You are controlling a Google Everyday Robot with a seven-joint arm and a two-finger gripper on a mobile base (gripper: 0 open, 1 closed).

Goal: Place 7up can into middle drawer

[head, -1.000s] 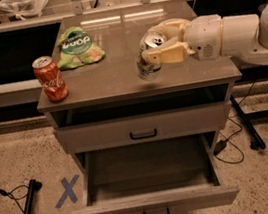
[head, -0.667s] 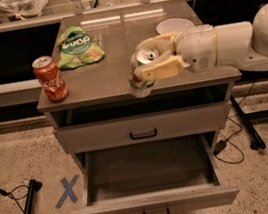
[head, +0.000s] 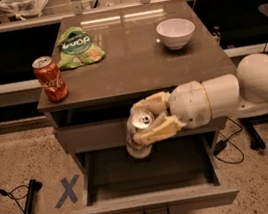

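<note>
The 7up can, pale silver-green with a shiny top and pull tab, is held upright in my gripper. The gripper's cream fingers are shut on the can from the right. The can hangs in front of the cabinet's front edge, above the left-centre of the open middle drawer. The drawer is pulled out wide, its inside looks bare, and its dark handle shows at the bottom front. My white arm reaches in from the right.
On the cabinet top stand a red Coca-Cola can at the front left, a green chip bag behind it and a white bowl at the back right. A blue X marks the floor at left.
My gripper has carried the 7up can off the cabinet top, forward and down, to above the open drawer. The white bowl it hid before now shows.
</note>
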